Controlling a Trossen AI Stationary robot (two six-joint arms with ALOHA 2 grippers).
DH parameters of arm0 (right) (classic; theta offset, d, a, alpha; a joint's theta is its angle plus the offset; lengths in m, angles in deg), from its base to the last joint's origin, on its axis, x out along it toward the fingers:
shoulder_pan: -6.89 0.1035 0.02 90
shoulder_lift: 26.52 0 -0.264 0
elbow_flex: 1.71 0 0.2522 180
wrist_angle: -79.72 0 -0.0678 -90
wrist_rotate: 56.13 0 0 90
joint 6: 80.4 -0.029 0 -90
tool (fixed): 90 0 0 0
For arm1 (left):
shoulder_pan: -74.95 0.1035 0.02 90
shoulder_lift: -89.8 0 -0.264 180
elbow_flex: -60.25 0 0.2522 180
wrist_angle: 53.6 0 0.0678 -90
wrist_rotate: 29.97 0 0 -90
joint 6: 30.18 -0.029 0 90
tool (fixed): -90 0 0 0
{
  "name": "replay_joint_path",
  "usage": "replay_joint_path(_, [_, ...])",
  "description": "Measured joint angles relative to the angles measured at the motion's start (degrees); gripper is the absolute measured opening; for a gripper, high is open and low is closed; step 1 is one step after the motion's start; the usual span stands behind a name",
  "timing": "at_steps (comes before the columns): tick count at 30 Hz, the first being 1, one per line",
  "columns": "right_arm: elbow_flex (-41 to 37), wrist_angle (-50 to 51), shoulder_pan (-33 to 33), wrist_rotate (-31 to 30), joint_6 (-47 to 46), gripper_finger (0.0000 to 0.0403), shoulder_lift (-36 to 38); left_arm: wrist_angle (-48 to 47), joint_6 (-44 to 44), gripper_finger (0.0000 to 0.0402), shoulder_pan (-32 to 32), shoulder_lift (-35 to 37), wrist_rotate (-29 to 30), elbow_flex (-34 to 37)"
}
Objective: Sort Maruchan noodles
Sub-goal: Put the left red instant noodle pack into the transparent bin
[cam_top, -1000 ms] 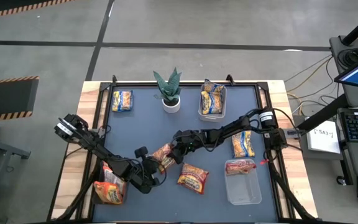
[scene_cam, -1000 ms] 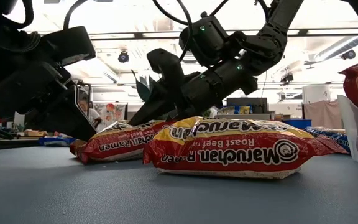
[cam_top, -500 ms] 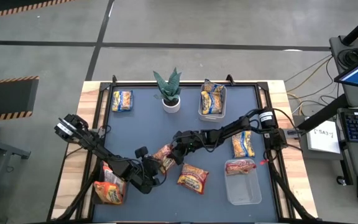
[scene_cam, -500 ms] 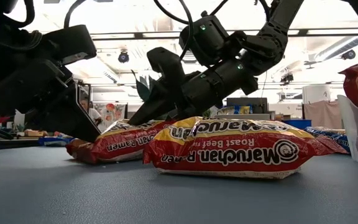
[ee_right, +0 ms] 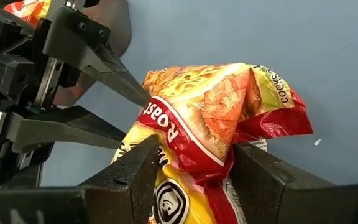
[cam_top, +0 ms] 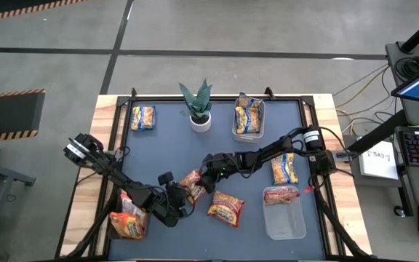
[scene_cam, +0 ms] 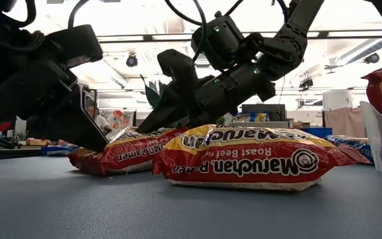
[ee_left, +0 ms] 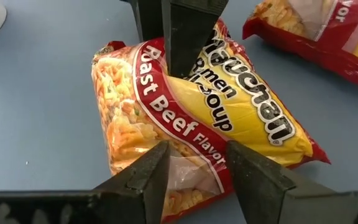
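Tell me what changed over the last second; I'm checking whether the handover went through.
The left gripper opened its jaws and let go of the Roast Beef packet, whose near end sank to the table. The right gripper kept its jaws part open around the packet's other end. The other packets and both arms stayed put.

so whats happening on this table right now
Two robot arms are sorting Maruchan ramen packets. In the middle of the table, the right gripper is part open around one end of a red roast beef packet. The left gripper stands open around the packet's other end. A second red packet lies beside it. Others sit in clear bins or loose on the mat.
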Motion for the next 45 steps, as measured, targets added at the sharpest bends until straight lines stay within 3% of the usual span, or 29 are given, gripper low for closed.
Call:
replay_joint_path(11, [0.0, -0.2, 0.0, 0.2, 0.6, 0.0173, 0.0, -7.6, -1.9, 0.0150, -0.1, 0.1, 0.0, -4.8])
replay_joint_path(24, [0.0, -0.2, 0.0, 0.2, 1.8, 0.0173, 0.0, -8.3, -0.8, 0.0152, -0.1, 0.2, -0.2, -5.4])
replay_joint_path(31, [0.0, -0.2, 0.0, 0.4, 1.5, 0.0173, 0.0, -10.6, -0.8, 0.0187, -0.1, 0.2, -1.7, -6.8])
replay_joint_path(38, [0.0, -0.2, 0.0, 0.4, 1.4, 0.0173, 0.0, -19.7, -1.5, 0.0230, -0.4, 0.2, -1.7, -10.7])
replay_joint_path(45, [0.0, 0.3, -0.2, 2.4, -1.7, 0.0174, 0.1, -21.9, -4.8, 0.0235, -0.9, 0.2, -1.5, -14.3])
